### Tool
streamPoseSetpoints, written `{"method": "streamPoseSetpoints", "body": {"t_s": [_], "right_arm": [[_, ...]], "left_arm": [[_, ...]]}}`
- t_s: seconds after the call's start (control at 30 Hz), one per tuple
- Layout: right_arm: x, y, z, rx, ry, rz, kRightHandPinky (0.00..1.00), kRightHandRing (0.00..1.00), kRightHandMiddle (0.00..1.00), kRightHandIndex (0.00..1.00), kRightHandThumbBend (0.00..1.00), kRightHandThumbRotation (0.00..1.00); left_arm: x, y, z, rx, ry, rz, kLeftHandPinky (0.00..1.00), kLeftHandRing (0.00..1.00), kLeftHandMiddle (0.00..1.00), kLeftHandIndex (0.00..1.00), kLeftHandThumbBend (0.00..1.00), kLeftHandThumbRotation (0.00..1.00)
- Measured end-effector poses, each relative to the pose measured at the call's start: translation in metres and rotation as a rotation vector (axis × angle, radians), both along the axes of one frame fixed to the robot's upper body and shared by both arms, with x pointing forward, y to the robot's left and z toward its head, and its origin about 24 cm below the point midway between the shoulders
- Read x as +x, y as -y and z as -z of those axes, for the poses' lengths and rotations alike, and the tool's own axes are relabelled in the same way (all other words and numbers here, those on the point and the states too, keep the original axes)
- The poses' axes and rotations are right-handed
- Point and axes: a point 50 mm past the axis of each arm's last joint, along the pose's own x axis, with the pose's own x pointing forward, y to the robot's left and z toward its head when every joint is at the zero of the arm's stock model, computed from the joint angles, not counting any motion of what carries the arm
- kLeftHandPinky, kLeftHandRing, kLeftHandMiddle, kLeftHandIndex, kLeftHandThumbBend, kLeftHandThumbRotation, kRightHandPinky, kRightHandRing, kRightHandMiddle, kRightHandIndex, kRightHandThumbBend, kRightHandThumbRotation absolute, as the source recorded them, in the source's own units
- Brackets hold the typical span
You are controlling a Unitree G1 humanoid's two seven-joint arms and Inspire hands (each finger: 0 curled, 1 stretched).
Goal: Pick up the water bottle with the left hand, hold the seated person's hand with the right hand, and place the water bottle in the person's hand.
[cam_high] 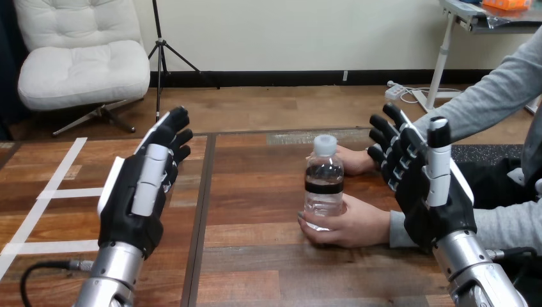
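two robot hands are up over the table (255, 275) in the head view, and neither holds anything. left hand (137, 192) stands on edge at the view's left, fingers straight and loosely spread, well apart from the bottle (324, 185). right hand (422, 185) stands the same way at the right, fingers straight and a little fanned, thumb up, close by the person's sleeve; i can't tell if it touches. the bottle is upright on the table between the two hands, cap on. person's near hand (355, 225) is cupped round its base; person's far hand (355, 160) lies on the table just behind it.

as for the step: with the bottle in the person's grasp and both robot hands free, i'd judge the handover either done or not begun. if it's the start, the next move calls for the left hand to swing right and close round the bottle's middle, above the person's fingers, without tipping it.
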Motion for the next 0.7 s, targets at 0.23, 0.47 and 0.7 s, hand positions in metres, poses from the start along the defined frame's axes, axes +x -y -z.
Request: {"method": "streamPoseSetpoints", "body": {"t_s": [0.23,0.47,0.7], "right_arm": [[-0.005,-0.003,-0.006,0.005,0.018,0.004,1.0,0.96,0.93,0.94,1.0,1.0],[-0.012,-0.004,-0.009,0.016,0.023,0.003,1.0,0.98,0.94,0.95,1.0,1.0],[-0.017,-0.006,-0.007,0.032,0.02,0.003,1.0,1.0,0.96,0.97,1.0,1.0]], "left_arm": [[-0.003,0.001,0.0,-0.066,0.025,0.01,1.0,0.97,0.96,0.91,0.75,0.85],[-0.009,0.002,0.001,-0.091,0.047,0.009,1.0,0.97,0.97,0.92,0.76,0.84],[-0.016,0.003,0.002,-0.102,0.056,0.005,1.0,0.97,0.97,0.94,0.77,0.81]]}}
